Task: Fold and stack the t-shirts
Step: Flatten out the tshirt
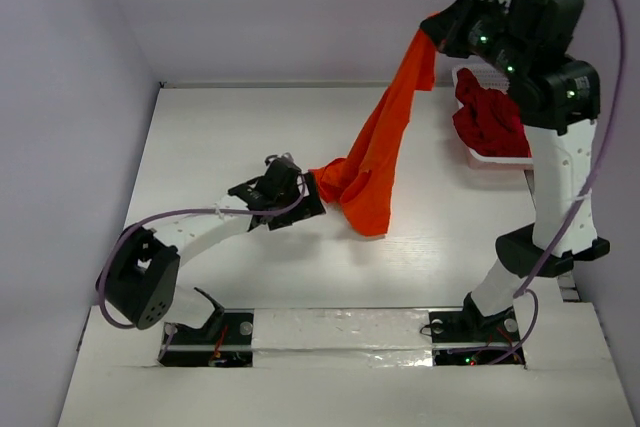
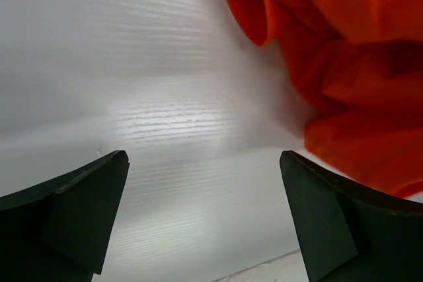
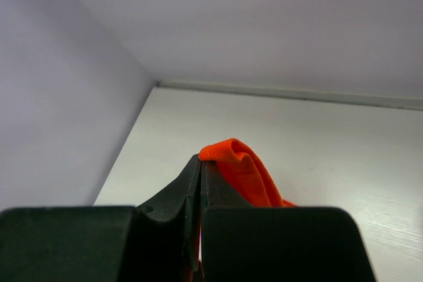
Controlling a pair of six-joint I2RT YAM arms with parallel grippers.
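Looking down on a white table [image 1: 220,137] with both arms bolted at the near edge. Spotting the right gripper [image 1: 433,29] way up high over the far right, clamped hard on one end of the bright orange-red t-shirt [image 1: 385,137]. Checking the right wrist view to be sure: yep, jaws pressed flat together, with a little hump of orange cloth poking out just past the tips. Hangs from that pinch as a long twisted strip, slanting down toward the left and near side, and ends in a bunched heap lying on the table around the middle. Finding the left gripper [image 1: 313,197] down low over the table, just left of that heap and pointing at it. Jaws spread wide apart there, gripping nothing, just bare white tabletop between them in the left wrist view and orange folds filling the far right corner, right by one finger. Can't tell whether that finger actually touches the cloth. Also seeing the dark crimson t-shirts [image 1: 490,117] piled in a white basket [image 1: 490,160] at the far right, partly hidden behind the right arm.
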